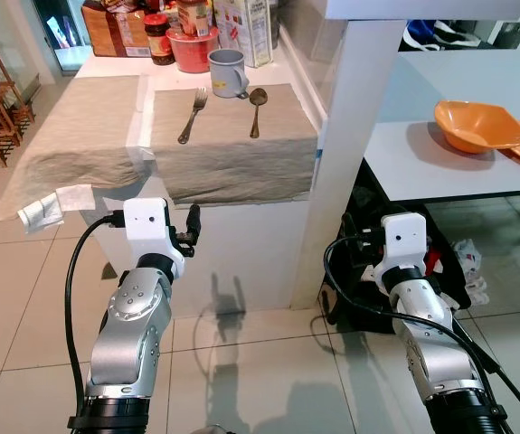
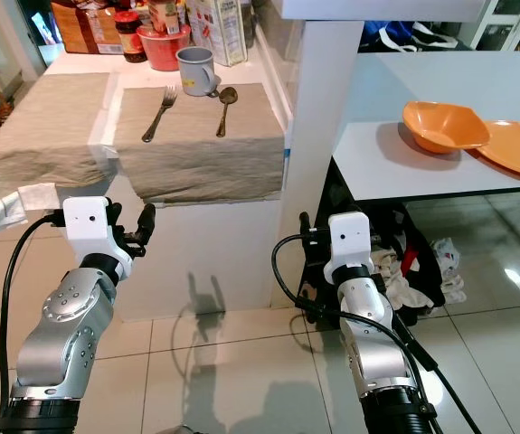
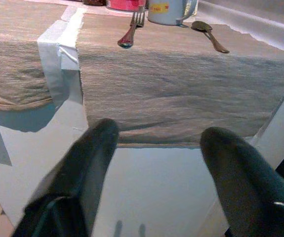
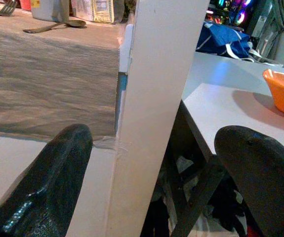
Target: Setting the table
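At twelve o'clock stands the counter (image 1: 241, 235), its placemat (image 1: 232, 145) draped over the edge to mark one setting. At two o'clock waits an orange bowl (image 1: 478, 125), probably next. Fork (image 1: 193, 114), spoon (image 1: 256, 110) and mug (image 1: 227, 72) already lie there. Left gripper (image 3: 159, 163) and right gripper (image 4: 151, 168) hover empty, fingers spread.
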Tool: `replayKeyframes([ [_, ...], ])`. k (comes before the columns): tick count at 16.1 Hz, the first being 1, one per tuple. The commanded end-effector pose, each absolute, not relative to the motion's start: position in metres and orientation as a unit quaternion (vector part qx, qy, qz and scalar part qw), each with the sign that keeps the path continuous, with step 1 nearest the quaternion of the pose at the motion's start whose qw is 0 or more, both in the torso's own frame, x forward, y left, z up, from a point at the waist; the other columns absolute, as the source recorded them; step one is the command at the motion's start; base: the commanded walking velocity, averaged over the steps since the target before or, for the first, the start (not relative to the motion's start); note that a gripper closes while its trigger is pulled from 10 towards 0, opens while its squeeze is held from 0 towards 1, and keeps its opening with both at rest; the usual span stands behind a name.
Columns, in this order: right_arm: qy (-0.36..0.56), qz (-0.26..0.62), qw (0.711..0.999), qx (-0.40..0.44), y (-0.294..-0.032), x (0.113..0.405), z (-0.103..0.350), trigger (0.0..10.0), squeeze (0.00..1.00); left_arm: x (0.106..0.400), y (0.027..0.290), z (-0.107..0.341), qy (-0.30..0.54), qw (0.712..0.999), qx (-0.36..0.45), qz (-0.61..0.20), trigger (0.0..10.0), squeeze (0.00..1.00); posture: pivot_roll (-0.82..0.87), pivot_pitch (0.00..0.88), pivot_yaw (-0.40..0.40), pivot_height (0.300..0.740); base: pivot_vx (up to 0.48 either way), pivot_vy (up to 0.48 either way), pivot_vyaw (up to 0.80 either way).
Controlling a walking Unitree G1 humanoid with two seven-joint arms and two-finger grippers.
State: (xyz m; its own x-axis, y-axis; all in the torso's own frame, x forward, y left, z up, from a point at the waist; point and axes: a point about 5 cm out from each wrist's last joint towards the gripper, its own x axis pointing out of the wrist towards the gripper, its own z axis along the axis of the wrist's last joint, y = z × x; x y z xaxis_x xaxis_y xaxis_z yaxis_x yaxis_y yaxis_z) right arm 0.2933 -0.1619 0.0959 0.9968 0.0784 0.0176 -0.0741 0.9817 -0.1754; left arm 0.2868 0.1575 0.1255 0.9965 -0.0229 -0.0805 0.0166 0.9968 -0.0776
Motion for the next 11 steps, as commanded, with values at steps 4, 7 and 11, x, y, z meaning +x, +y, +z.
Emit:
replayKeyframes([
  [4, -0.013, 0.049, 0.995, -0.082, -0.1557, 0.2987, 0.0970, 10.0, 0.00, 0.2863, 0.1631, 0.1269, 0.038, 0.999, -0.031, 0.002, 10.0, 1.00, -0.02, 0.000, 0.013, 0.740, 0.000, 0.000, 0.00],
  [7, -0.009, 0.055, 0.994, -0.092, -0.1545, 0.3013, 0.0978, 10.0, 0.00, 0.2881, 0.1651, 0.1278, 0.036, 0.999, -0.030, 0.008, 10.0, 1.00, -0.03, 0.000, 0.013, 0.740, 0.000, 0.000, 0.51],
  [11, -0.002, 0.043, 0.995, -0.095, -0.1578, 0.3041, 0.0962, 10.0, 0.00, 0.2908, 0.1628, 0.1309, 0.031, 0.999, -0.030, 0.007, 10.0, 0.00, -0.03, 0.000, 0.016, 0.740, 0.000, 0.000, 0.38],
])
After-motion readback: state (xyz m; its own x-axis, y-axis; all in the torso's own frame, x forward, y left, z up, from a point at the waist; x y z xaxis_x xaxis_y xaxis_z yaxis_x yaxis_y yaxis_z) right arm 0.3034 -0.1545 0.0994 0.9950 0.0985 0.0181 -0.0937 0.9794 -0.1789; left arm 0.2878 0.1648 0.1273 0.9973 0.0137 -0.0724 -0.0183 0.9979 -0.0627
